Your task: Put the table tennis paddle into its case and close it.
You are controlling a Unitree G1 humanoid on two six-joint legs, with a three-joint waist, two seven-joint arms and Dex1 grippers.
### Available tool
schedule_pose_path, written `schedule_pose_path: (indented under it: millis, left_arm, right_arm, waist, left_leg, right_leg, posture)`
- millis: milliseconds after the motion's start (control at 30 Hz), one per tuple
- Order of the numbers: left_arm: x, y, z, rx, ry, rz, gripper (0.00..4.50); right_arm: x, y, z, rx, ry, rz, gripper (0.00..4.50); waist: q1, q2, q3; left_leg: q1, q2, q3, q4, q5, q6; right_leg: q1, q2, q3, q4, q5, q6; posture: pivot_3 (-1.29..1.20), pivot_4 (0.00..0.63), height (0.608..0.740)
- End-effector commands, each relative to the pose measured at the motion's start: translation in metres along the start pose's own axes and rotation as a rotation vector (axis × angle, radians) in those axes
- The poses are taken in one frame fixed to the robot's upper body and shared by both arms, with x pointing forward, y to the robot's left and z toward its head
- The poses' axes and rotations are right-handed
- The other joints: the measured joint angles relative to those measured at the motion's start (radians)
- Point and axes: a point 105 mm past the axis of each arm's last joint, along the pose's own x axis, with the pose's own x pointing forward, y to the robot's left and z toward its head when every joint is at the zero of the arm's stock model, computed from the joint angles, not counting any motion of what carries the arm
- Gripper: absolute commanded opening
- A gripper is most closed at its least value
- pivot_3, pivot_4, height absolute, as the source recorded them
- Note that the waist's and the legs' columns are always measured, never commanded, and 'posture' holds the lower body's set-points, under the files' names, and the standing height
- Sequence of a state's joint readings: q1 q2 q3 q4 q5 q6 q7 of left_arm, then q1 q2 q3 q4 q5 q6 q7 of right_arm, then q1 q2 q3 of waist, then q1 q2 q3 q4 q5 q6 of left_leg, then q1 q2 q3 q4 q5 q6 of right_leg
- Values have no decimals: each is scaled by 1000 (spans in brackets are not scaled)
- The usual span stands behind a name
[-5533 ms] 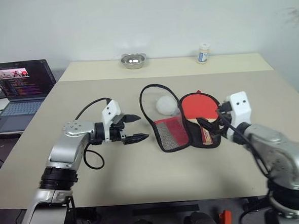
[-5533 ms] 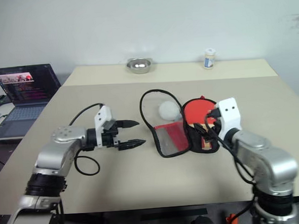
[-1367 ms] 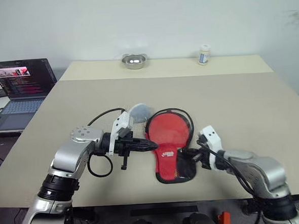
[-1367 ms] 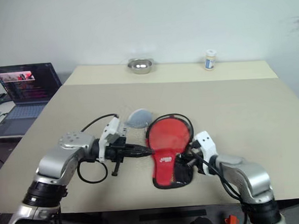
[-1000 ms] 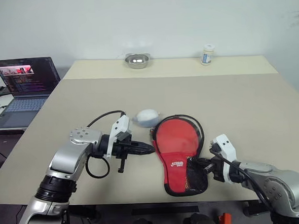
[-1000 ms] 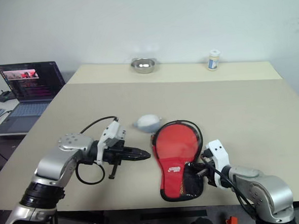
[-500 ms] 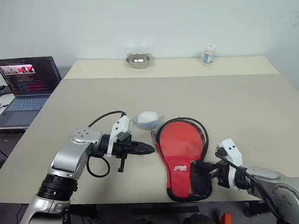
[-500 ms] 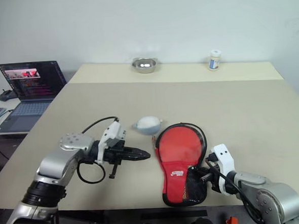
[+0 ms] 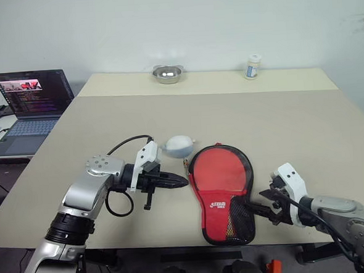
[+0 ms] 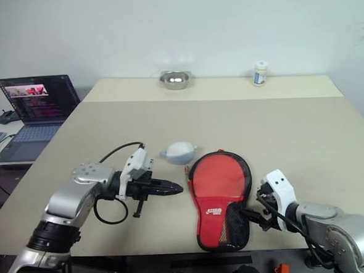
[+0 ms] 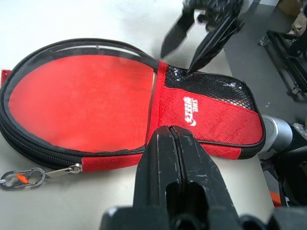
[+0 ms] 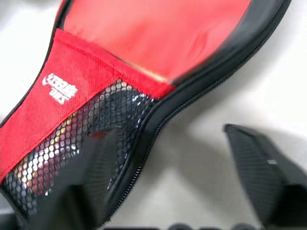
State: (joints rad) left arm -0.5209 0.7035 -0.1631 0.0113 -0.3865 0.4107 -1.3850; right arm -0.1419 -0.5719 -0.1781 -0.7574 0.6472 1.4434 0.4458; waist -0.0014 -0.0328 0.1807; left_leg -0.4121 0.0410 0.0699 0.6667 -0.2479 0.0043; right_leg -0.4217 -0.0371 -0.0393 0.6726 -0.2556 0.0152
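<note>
The case (image 9: 222,186) lies flat near the table's front edge, red side up, with white lettering and black mesh (image 12: 72,143) at its narrow end. The table tennis paddle is inside it; its red face shows through the clear round window, and tan glints show through the mesh. The zip pull with a small clip (image 11: 19,176) rests at the round end's edge. My left gripper (image 9: 183,181) is shut and empty, its tip just left of the case. By the mesh end my right gripper (image 9: 258,200) stands open, its fingers (image 12: 254,163) apart from the case.
A pale rounded lump (image 9: 179,145) sits just behind the left gripper. A steel bowl (image 9: 167,73) and a small bottle (image 9: 252,66) stand at the table's far edge. A laptop (image 9: 29,109) is on a side desk at the left. The table's front edge (image 9: 176,239) runs close below the case.
My right gripper has opened, let go of the case's mesh end and drawn back to the right. The left gripper has kept still.
</note>
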Motion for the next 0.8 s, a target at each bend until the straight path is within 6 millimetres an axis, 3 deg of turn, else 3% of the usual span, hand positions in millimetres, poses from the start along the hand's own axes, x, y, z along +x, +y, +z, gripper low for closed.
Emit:
schedule_pose_path:
  millis: [33,133,200,300,433,600,700,800]
  left_arm:
    - [-4,0,7,39,-11,24,0]
    - [-8,5,6,30,-17,66,0]
    - [-10,9,5,33,-16,101,0]
    - [-13,15,4,28,-26,159,0]
    - [-17,20,1,21,-16,214,0]
    - [-28,42,20,11,-112,368,1195]
    - [-35,70,25,63,-88,520,2329]
    - [-34,85,24,112,-32,573,3241]
  right_arm:
    - [-18,1,37,-134,-108,31,4482]
    - [-14,4,77,-204,-242,99,4482]
    - [0,8,90,-205,-302,153,4482]
    - [38,10,88,-204,-299,199,4482]
    - [65,15,84,-211,-301,236,4482]
    - [95,16,70,-193,-272,232,4500]
    - [104,19,68,-182,-271,233,4500]
    - [108,22,65,-202,-262,235,4500]
  waist:
    - [-1,0,0]
    - [-5,0,0]
    - [-4,0,0]
    - [-4,-1,-1]
    - [-4,-1,0]
    - [-4,-1,0]
    - [-1,-1,0]
    - [-1,-1,0]
  left_leg:
    - [0,0,0,0,0,0]
    - [1,1,0,0,0,0]
    - [1,2,0,0,0,0]
    - [1,4,0,-1,0,0]
    - [-1,4,1,0,0,0]
    - [-2,3,1,1,0,0]
    - [-2,3,0,4,0,0]
    - [-2,3,0,6,0,0]
  right_leg:
    - [0,0,0,0,0,0]
    - [0,1,1,0,0,0]
    - [0,2,0,0,0,0]
    - [0,5,0,0,0,0]
    - [-2,5,1,0,2,-4]
    - [-2,3,1,0,3,-5]
    - [-2,3,0,2,3,-5]
    - [-1,3,-1,4,2,-5]
  posture:
    - [0,150,740]
    - [0,150,740]
    - [0,150,740]
    - [0,150,740]
    - [0,150,740]
    - [0,150,740]
    - [0,150,740]
    - [0,150,740]
